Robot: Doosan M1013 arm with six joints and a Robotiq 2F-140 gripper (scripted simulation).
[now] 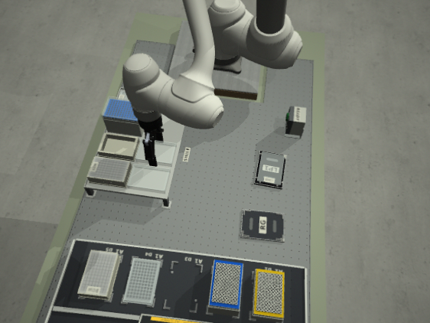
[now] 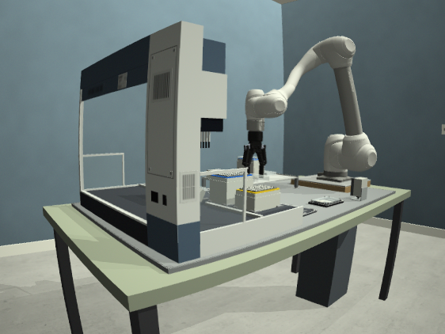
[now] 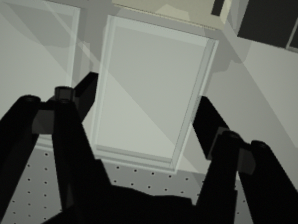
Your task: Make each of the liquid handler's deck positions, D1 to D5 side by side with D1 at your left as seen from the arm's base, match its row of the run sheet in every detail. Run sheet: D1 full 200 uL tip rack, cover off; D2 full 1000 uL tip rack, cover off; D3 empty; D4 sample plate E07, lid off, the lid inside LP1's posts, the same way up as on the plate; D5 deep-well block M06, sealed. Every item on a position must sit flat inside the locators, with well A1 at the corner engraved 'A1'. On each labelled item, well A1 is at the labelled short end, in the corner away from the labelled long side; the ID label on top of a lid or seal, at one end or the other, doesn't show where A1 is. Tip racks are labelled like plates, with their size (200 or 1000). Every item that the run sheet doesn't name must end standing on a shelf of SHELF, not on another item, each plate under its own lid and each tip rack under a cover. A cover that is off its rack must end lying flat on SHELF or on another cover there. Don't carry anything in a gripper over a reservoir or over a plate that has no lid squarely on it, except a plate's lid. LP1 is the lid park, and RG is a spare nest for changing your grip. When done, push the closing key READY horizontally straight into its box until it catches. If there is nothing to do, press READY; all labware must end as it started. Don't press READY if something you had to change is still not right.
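Note:
My gripper is open and hangs over SHELF, its fingers either side of a clear cover that lies flat on the shelf below them. A second clear cover lies beside it. On the deck, D1 holds an uncovered yellow-rimmed tip rack, D2 an uncovered blue-rimmed tip rack, D3 is bare, D4 holds a plate without a lid, and D5 a sealed block. A lid lies inside LP1's posts.
SHELF also holds a blue tip rack, an open tray and a lidded plate. The RG nest and the READY box stand to the right. The liquid handler's tower rises beside the deck.

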